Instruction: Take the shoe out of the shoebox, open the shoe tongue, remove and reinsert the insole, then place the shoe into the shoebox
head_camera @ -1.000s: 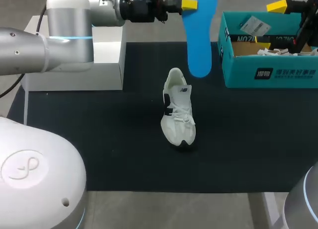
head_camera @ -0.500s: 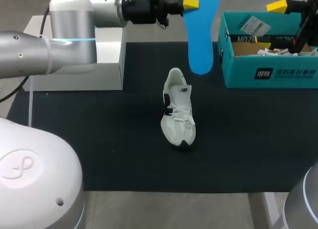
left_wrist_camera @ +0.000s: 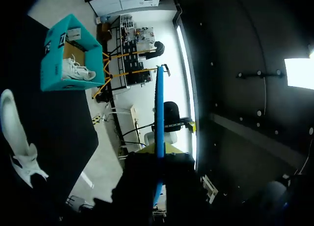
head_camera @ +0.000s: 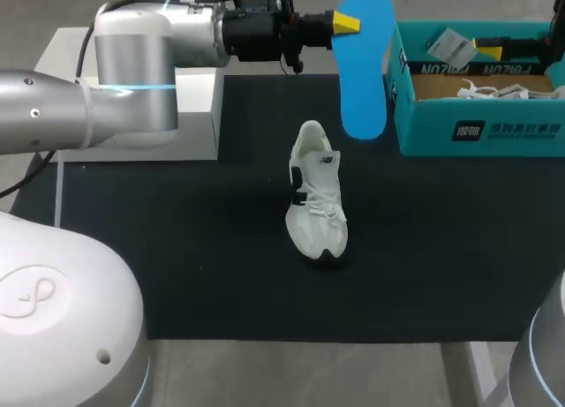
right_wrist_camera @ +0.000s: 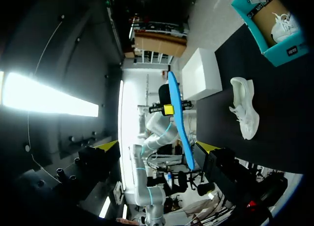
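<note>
A white shoe (head_camera: 316,198) lies on the black mat (head_camera: 194,248), toe toward me. Above and behind it hangs a blue insole (head_camera: 363,63), and my left gripper (head_camera: 346,23) is shut on its upper end. In the left wrist view the insole (left_wrist_camera: 159,113) shows edge-on, rising from between the dark fingers of the left gripper (left_wrist_camera: 158,160). The teal shoebox (head_camera: 481,129) stands at the back right with a second white shoe (head_camera: 481,91) inside. My right gripper (head_camera: 496,14) hovers open over the box. In its own view the right gripper (right_wrist_camera: 159,146) holds nothing, and the insole (right_wrist_camera: 179,125) hangs far ahead of it.
A white block (head_camera: 190,102) stands at the mat's back left, under my left arm. The shoe (right_wrist_camera: 244,111) and the shoebox (right_wrist_camera: 289,49) also show in the right wrist view. The mat's front edge runs near the table's front.
My left arm has carried the insole a little to the right and lower. My right gripper has risen over the shoebox, partly leaving the head view.
</note>
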{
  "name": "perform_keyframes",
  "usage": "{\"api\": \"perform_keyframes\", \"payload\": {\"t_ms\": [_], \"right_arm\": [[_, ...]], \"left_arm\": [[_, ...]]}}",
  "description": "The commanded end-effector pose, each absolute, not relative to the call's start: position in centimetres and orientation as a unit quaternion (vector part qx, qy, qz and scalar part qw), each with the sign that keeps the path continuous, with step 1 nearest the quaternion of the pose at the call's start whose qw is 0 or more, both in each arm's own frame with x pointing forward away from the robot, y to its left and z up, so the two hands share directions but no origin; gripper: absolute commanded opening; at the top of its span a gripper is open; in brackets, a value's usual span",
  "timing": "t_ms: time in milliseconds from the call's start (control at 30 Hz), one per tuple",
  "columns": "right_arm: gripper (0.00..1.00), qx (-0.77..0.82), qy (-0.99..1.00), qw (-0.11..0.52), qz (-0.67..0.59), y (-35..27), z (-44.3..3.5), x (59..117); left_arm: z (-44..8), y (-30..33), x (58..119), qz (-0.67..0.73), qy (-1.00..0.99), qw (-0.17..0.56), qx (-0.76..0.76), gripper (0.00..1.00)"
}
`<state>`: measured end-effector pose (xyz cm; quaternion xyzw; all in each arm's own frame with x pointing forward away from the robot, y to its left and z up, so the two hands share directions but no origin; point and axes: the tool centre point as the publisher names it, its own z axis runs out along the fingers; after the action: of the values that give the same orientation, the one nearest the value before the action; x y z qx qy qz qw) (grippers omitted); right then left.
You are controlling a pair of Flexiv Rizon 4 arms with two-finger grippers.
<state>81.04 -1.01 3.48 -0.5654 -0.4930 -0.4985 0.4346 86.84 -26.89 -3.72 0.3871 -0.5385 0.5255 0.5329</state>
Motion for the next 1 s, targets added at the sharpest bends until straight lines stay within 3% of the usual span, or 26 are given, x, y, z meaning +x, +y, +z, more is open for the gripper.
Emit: {"api": "perform_keyframes", "payload": {"t_ms": [33, 433, 1000], "right_arm": [[1.00, -0.735, -0.491, 0.335, -0.325, 0.0, 6.8, 81.5], [1.00, -0.829, -0.533, 0.116, -0.123, 4.7, 9.3, 83.1], [1.00, -0.806, -0.591, -0.027, 0.007, 10.1, 8.4, 83.4]], "left_arm": [[-3.9, -27.1, 87.0, 0.511, -0.539, 0.538, 0.399, 0.00], [-4.2, -27.3, 87.3, 0.470, -0.512, 0.590, 0.411, 0.00], [-3.8, -27.2, 89.5, 0.397, -0.545, 0.615, 0.409, 0.00]]}}
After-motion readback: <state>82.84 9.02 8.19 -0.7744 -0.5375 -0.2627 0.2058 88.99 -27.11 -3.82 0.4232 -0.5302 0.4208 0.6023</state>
